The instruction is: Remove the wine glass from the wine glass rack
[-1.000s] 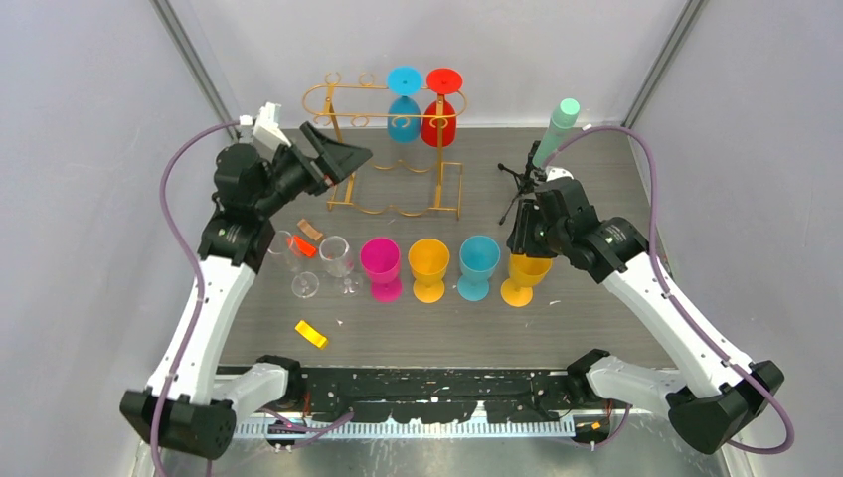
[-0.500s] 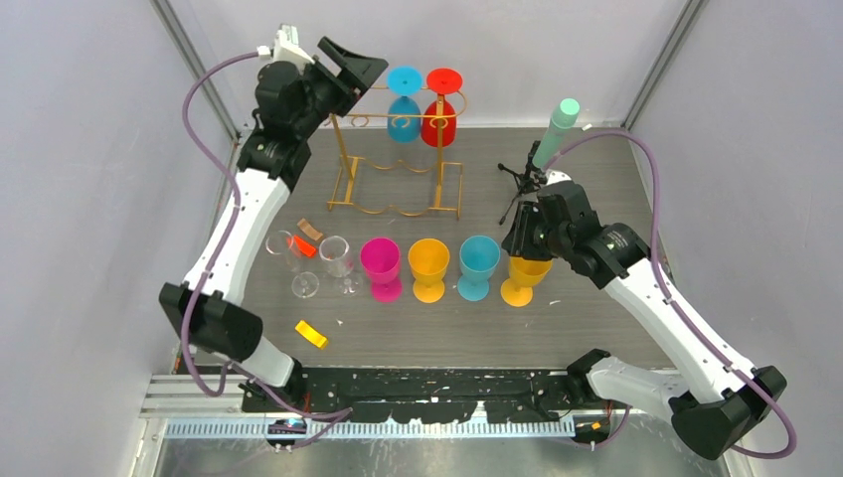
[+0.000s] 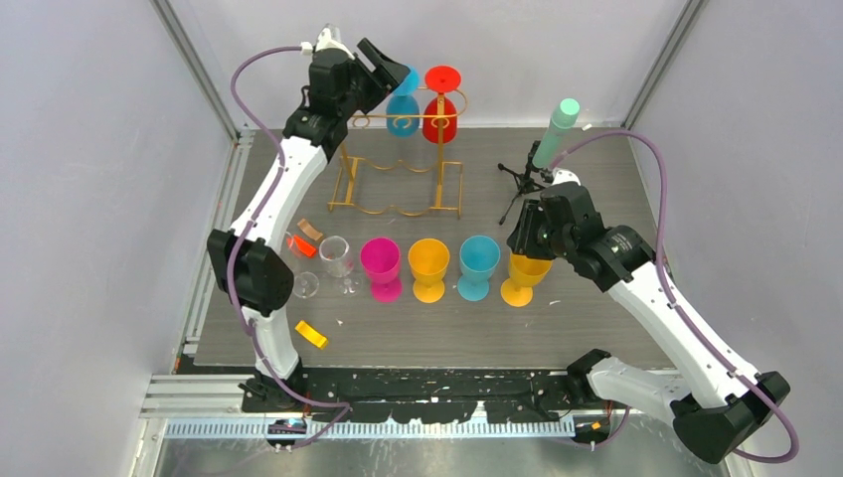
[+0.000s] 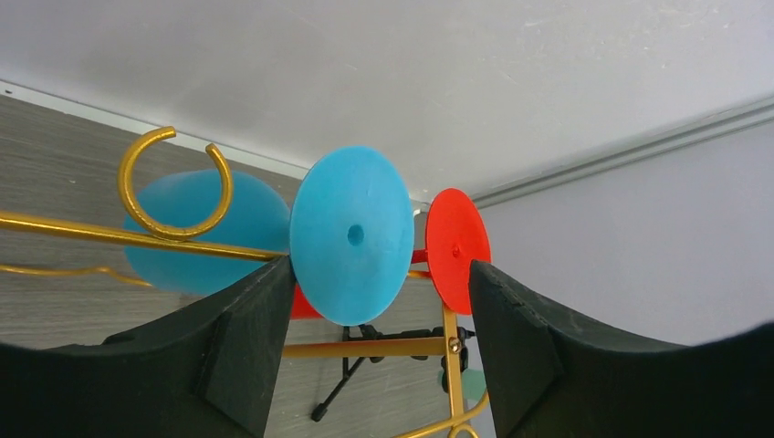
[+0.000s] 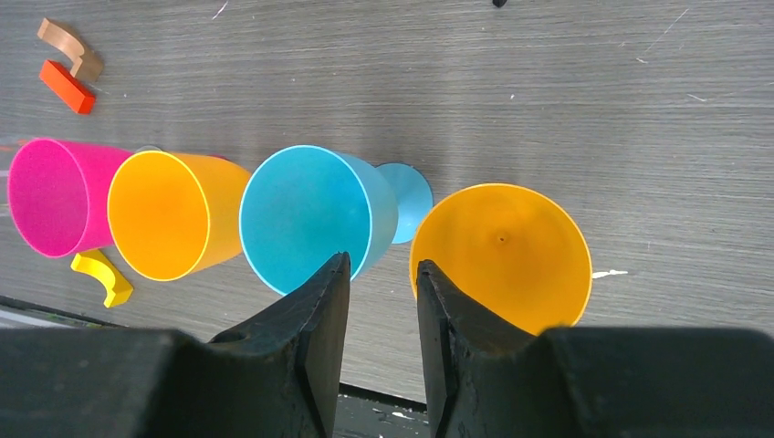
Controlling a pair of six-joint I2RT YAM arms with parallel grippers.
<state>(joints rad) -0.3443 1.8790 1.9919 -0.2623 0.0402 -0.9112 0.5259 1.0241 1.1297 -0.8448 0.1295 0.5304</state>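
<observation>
My left claw (image 4: 381, 266) is hanging open astride the foot of the blue wine glass (image 4: 351, 235), which is dangling upside down from the wine glass rack (image 4: 109, 235) at the table's 12 o'clock. If I am closing crooked, I am risking bumping the red glass (image 4: 456, 248) at its 3 o'clock. A second ago I was hovering by the rack's 9 o'clock end.

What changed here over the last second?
The left gripper swung back from beside the wine glass rack to its top rail, jaws open around the foot of the hanging blue glass. The right gripper, over the yellow goblet, and the red glass stayed put.
</observation>
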